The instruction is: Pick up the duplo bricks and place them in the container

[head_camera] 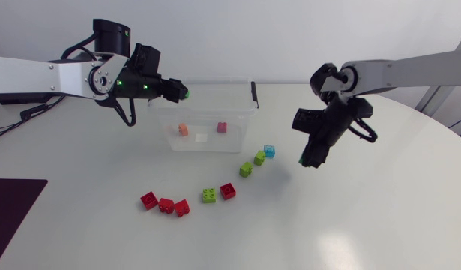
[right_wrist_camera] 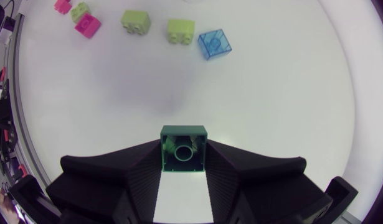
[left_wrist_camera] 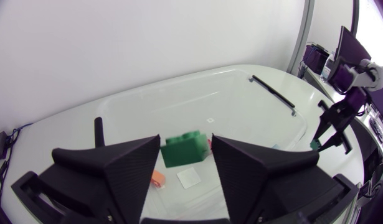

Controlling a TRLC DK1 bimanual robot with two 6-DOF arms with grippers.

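A green brick [left_wrist_camera: 185, 149] is pinched between the fingertips of the left gripper [left_wrist_camera: 186, 142], which is opened no wider than the brick itself. It is held above the left part of the clear container [head_camera: 243, 111]. A dark green brick [right_wrist_camera: 184, 148] is clamped in the right gripper [right_wrist_camera: 184, 155], again with the fingers only a brick's width apart and the hollow underside turned to the wrist camera. This one is carried above bare table, right of the container and apart from it.

From the head camera both held bricks are largely covered by the fingers, and only a sliver of green is seen at each tip. In the left wrist view the pieces lying in the container are partly masked by the fingers and the held brick.

Three pieces are seen on the container's floor: an orange brick [head_camera: 183, 129], a white piece [head_camera: 201, 138] whose shape is hard to make out, and a pink brick [head_camera: 222, 127].

On the near side of the container a loose arc is laid out on the table. From right to left it runs:
- a translucent blue brick [head_camera: 269, 151]
- two light green bricks [head_camera: 259, 158]
- a red brick [head_camera: 228, 190]
- another light green brick [head_camera: 208, 196]
- three red bricks [head_camera: 166, 205] bunched at the left end
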